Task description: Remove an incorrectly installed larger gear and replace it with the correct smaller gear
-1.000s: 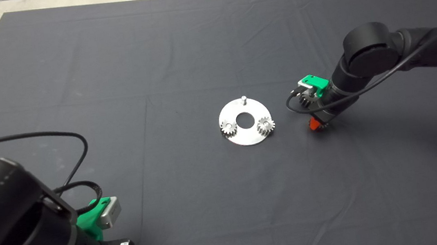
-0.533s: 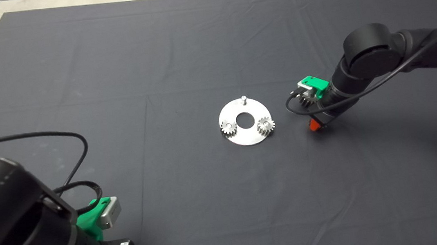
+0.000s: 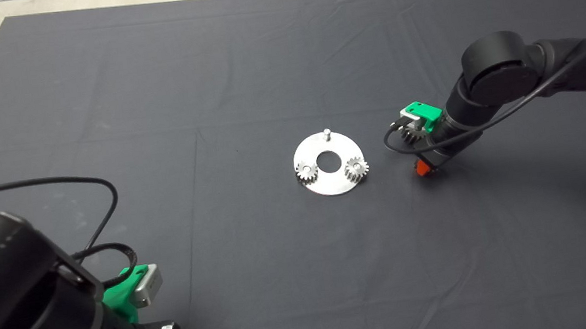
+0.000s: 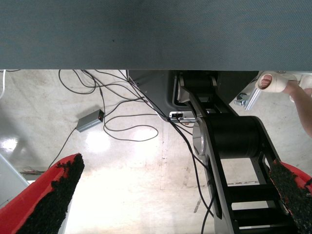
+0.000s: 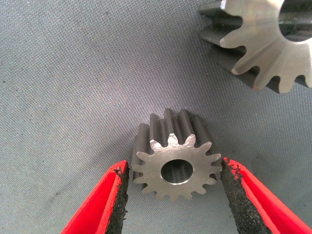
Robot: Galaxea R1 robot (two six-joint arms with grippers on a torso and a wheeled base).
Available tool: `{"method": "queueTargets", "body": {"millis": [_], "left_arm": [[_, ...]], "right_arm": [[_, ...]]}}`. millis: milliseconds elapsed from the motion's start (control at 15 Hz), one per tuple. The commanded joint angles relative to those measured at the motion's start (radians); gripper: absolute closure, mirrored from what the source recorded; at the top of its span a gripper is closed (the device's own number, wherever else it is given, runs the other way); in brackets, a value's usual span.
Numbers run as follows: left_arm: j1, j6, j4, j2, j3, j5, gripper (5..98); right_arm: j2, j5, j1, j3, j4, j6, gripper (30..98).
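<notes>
Pickup step: the right gripper (image 5: 173, 187), fingers apart, straddles the small grey fine-toothed steel gear (image 5: 174, 155) (larger coarse-toothed gear (image 5: 265, 39) already removed nearby); next, squeeze and lift.

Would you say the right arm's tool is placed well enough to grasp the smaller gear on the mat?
Probably yes. The right tool straddles the smaller gear, one pad near each side, nothing between. The larger gear lies apart.
</notes>
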Motion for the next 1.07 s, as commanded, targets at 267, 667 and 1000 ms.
{"method": "queueTargets", "body": {"millis": [267,667,1000], "left_arm": [[-0.003,-0.008,-0.02,-0.001,0.013,0.003,5.5],[-0.002,-0.008,-0.02,-0.001,0.013,0.003,5.5],[-0.002,-0.008,-0.02,-0.001,0.013,0.001,5.5]], "right_arm": [[0.001,-0.081,-0.004,0.014,-0.106,0.005,78.3],[-0.002,-0.081,-0.004,0.012,-0.109,0.01,85.0],[-0.003,-0.081,-0.002,0.013,-0.108,0.011,85.6]]}}
